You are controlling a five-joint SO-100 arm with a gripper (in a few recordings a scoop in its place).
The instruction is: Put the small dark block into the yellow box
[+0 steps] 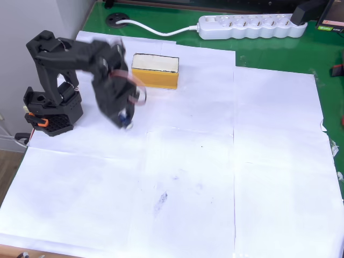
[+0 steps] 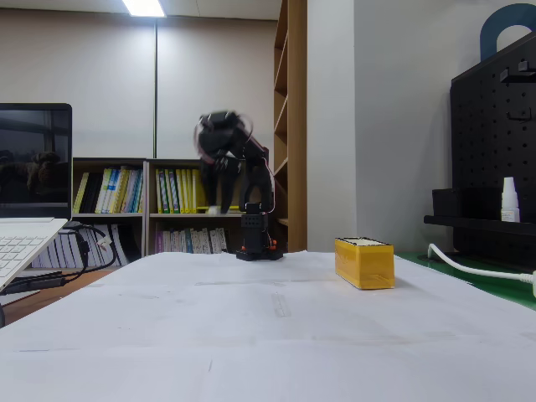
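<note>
Well left of the yellow box, blurred claw above open white paper.

You have white paper sheets covering the green bench | white power strip along its far edge, cable trailing | laptop at left in the fixed view | bookshelves behind | black pegboard at right

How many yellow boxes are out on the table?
1. The yellow box sits on the white paper beside the black arm, in front of the power strip.
</note>
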